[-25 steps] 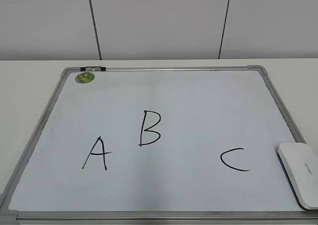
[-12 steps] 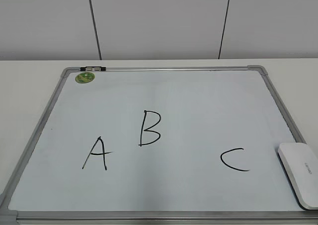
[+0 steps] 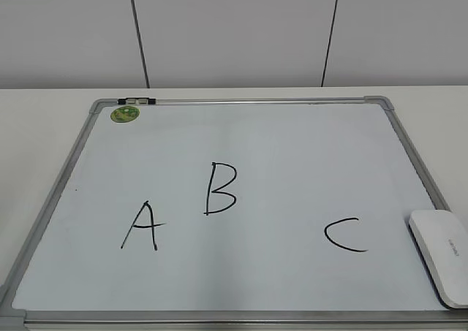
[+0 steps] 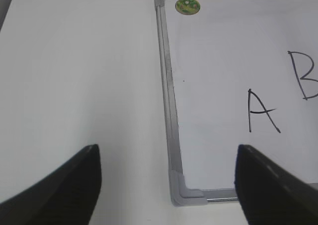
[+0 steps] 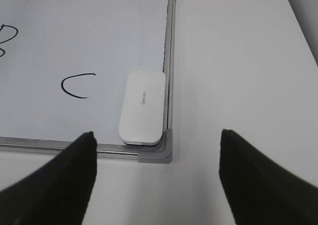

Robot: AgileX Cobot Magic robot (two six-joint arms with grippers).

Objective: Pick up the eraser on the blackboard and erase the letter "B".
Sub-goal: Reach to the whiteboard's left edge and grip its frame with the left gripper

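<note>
1. Two grippers are spread wide and carry nothing: your right gripper [image 5: 156,178] hangs above the table just off the blackboard [image 3: 241,318] frame, and your left gripper [image 4: 166,185] hangs off the frame's opposite near corner.
2. Take the eraser [image 5: 142,108] as your landmark. It lies flat on the board, tucked into the near right corner, its long side along the right frame rail (touching it or just beside it, hard to say which).
3. From the eraser, the "C" [image 3: 345,235] sits just to the left, the letter "B" [image 3: 220,188] well beyond that toward the middle, and the "A" [image 3: 141,226] further left still.
4. Use the right arm for the pick, since the eraser sits almost directly ahead of its fingers.
5. Turn the wrist so the jaws span the eraser's short width, with one finger on the board side and one slipping in by the rail. That gap looks tight, so come down straight.
6. Grip near the eraser's middle so it stays level when lifted.
7. Lift clear before travelling left, and carry it over the "C" without touching down, or you will likely smudge it.
</note>
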